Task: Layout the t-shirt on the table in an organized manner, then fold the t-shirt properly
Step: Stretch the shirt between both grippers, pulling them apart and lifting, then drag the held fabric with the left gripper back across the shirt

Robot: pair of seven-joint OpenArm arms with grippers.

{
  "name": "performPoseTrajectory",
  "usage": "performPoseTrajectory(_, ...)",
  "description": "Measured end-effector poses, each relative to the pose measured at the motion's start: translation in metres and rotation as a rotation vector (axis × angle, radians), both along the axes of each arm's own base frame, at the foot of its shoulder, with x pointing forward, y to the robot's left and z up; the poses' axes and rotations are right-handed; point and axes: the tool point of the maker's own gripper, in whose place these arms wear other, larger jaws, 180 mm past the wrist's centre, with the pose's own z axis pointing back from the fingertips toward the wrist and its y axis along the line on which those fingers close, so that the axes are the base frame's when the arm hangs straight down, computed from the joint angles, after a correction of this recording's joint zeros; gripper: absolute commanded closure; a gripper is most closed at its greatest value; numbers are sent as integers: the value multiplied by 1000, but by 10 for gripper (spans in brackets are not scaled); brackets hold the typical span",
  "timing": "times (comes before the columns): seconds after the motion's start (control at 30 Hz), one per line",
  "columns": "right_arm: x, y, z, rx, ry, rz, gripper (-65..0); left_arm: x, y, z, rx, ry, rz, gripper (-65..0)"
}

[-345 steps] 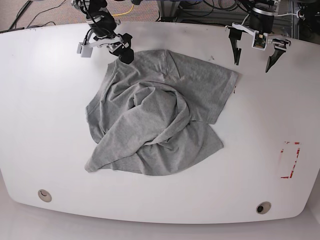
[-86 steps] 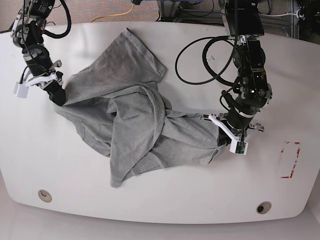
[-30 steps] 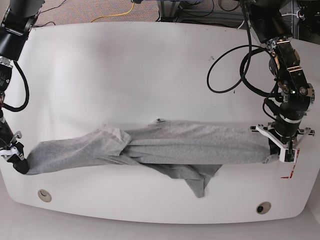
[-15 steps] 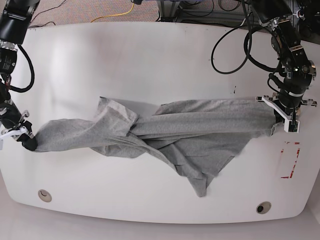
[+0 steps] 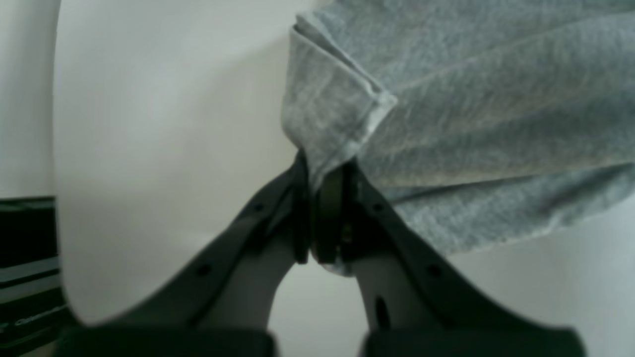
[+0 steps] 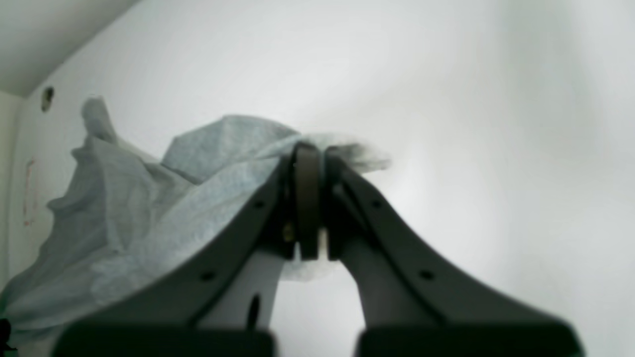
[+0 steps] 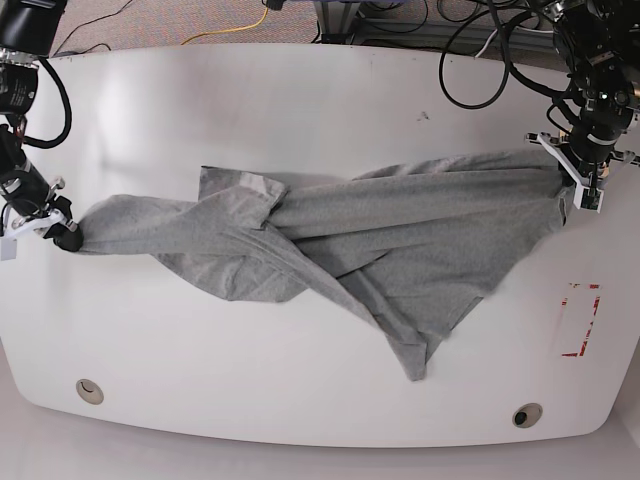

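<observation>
The grey t-shirt [image 7: 340, 240] is stretched in a twisted band across the white table [image 7: 320, 90], with a pointed flap trailing toward the front. My left gripper [image 7: 568, 192] is shut on the shirt's right end at the table's right side; its wrist view shows a hemmed edge [image 5: 342, 119] pinched between the dark fingers [image 5: 322, 218]. My right gripper [image 7: 66, 236] is shut on the shirt's left end near the left edge; in its wrist view the cloth [image 6: 149, 198] bunches behind the closed fingers [image 6: 307, 198].
A red tape rectangle [image 7: 580, 320] marks the table at the right front. Two round grommets [image 7: 89, 390] [image 7: 526, 414] sit near the front edge. Cables and equipment lie behind the table's back edge.
Both grippers have moved toward the back of the table, carrying the shirt ends with them. The shirt has spread wider and its lower flap trails further.
</observation>
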Motion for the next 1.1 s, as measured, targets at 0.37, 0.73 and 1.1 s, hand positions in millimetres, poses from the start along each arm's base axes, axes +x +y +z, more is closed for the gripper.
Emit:
performPoseTrajectory(0.37, -43, -3, -26, 35, 58, -67, 0, -42, 10, -20, 14, 104, 6, 0)
performPoseTrajectory(0.73, -74, 13, -58, 91, 135, -86, 0, -55, 14, -25, 26, 142, 6, 0)
performPoseTrajectory(1.1, -78, 17, -67, 87, 147, -99, 0, -62, 25, -23, 69, 172, -16, -267)
